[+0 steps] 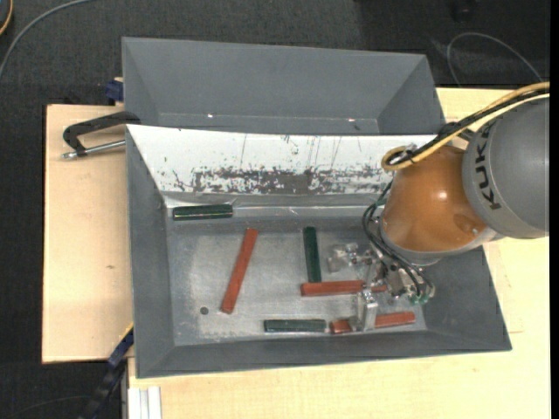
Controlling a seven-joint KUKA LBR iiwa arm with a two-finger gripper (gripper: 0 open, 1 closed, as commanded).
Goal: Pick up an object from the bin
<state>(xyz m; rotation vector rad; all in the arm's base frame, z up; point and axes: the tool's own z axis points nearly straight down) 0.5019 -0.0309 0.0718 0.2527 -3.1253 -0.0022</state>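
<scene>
A grey metal bin (pixel 147 260) is seen from above, with a handful of slim sticks scattered on its floor. The robot arm (pixel 517 175) reaches in from the right, and its rounded orange cover (pixel 428 209) hangs over the bin's right side.

Below the cover, the gripper (pixel 368 308) is down near the floor, close to the bin's front right corner. It cannot be told whether the gripper is open or closed. Its tip sits on the line of the front red stick (pixel 396 319), which lies along the front edge. Red shows on both sides of the tip, and it is unclear whether this is one stick or two.

The middle red stick (pixel 330 288) lies just behind and to the left of the gripper. Behind that, the centre green stick (pixel 310 253) points toward the back wall. The front green stick (pixel 294 326), which is dark, lies along the front edge to the left of the gripper. The long red stick (pixel 238 270) lies slanted across the left half of the floor, well apart from the gripper. The back green stick (pixel 203 211) rests against the back wall near the left corner.
</scene>
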